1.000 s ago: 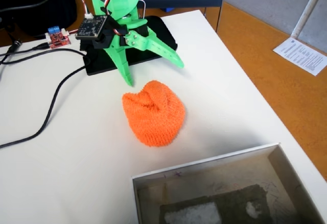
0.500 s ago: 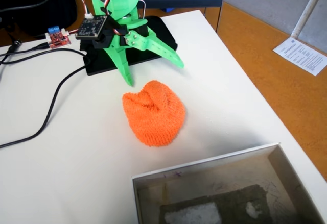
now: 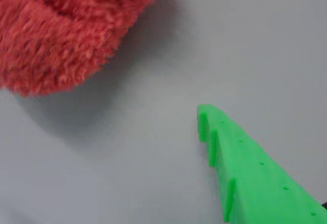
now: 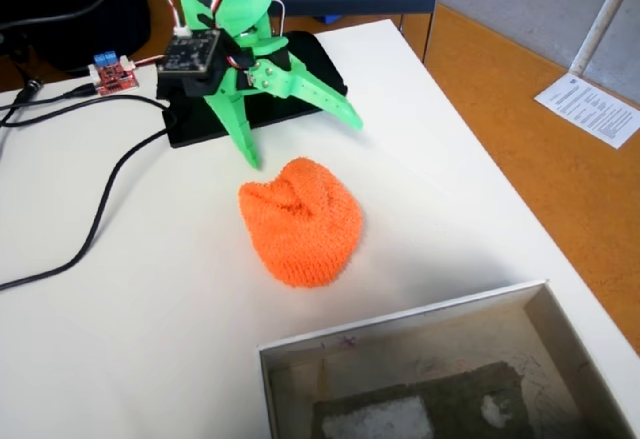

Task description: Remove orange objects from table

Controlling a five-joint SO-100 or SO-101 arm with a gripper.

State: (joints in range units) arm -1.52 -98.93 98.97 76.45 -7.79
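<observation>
In the fixed view, a black cable (image 4: 95,214) runs over the white tabletop (image 4: 120,339) to the left of the tool, and a small red circuit board (image 4: 113,76) lies further back on that side. The green tool (image 4: 300,139) hangs just above the tabletop with its two fingers spread wide apart, so it is open and holds nothing; one finger points down, the other stretches out to the right. Just in front of the tool, between the two finger tips and a little nearer to the camera, lies the orange object (image 4: 300,221). It is a bright orange knitted lump with a fuzzy surface, rounded in shape, with soft folds on its upper side facing the tool, and it rests directly on the tabletop without touching the fingers. In the wrist view the orange object (image 3: 66,30) fills the upper left corner and looks reddish and woolly, while one green finger (image 3: 245,173) with small teeth enters from the lower right, apart from it. Further in front of the tool, past the lump, stands a shallow white-rimmed box (image 4: 430,314) with a grey inside. To the right of the tabletop is the orange-brown floor (image 4: 540,149), with a printed sheet of paper (image 4: 590,107) on it.
</observation>
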